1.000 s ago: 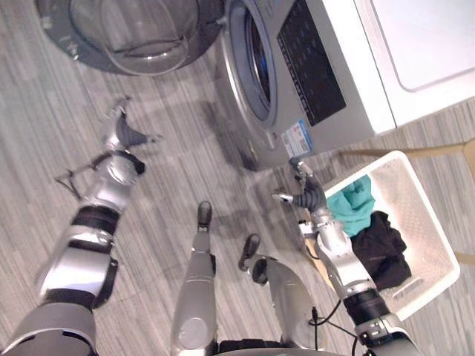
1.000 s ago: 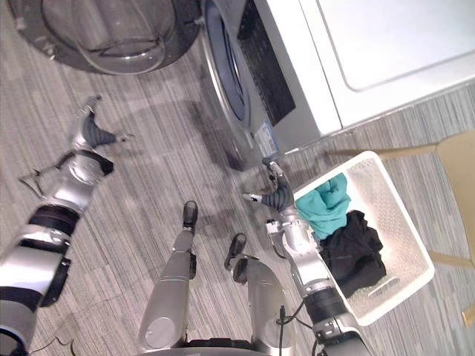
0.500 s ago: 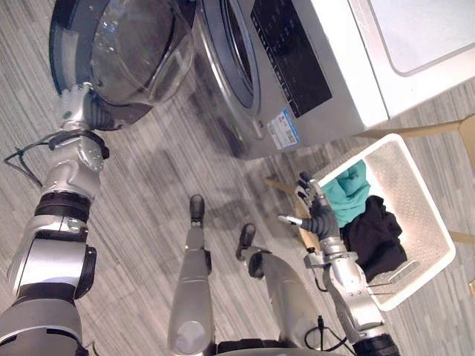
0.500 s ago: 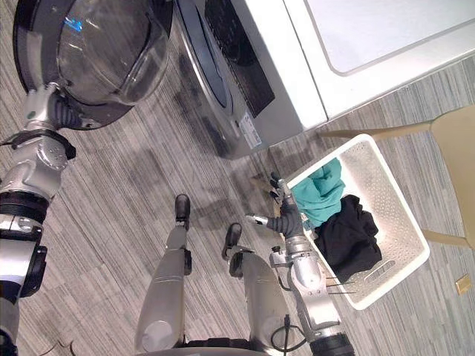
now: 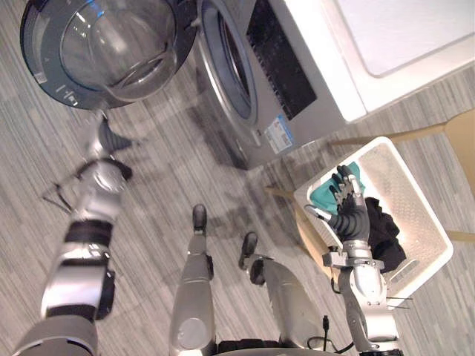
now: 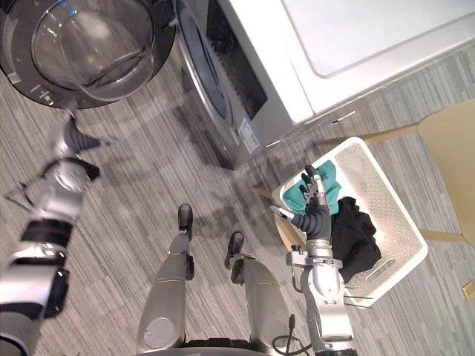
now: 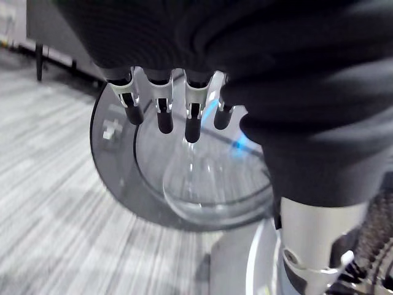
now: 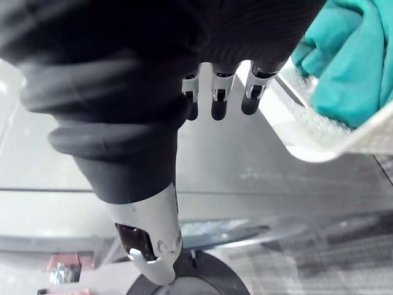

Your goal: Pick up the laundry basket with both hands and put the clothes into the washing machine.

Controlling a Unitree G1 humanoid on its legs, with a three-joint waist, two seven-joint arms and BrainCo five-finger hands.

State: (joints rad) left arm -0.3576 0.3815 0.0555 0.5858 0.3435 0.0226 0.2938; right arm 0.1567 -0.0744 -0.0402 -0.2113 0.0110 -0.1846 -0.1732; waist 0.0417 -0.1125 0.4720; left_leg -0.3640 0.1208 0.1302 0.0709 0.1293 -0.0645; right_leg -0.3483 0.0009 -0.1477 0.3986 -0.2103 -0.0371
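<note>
Beside the open-doored washing machine (image 5: 315, 104), the laundry basket (image 5: 407, 176) is resting to the right, holding the clothes (image 5: 384, 231). The right hand (image 5: 349, 219) is now hovering over its near rim, fingers spread; the left hand (image 5: 104, 139) is dropping away from the door (image 5: 96, 44), fingers loose.

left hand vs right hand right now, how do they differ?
Place: the left hand is out over the floor, just below the open washer door. The right hand is at the near rim of the laundry basket, beside the teal garment.
Aim: the left hand's fingers point at the door, the right hand's at the basket.
Shared: both are open and hold nothing; the basket is not yet gripped.
</note>
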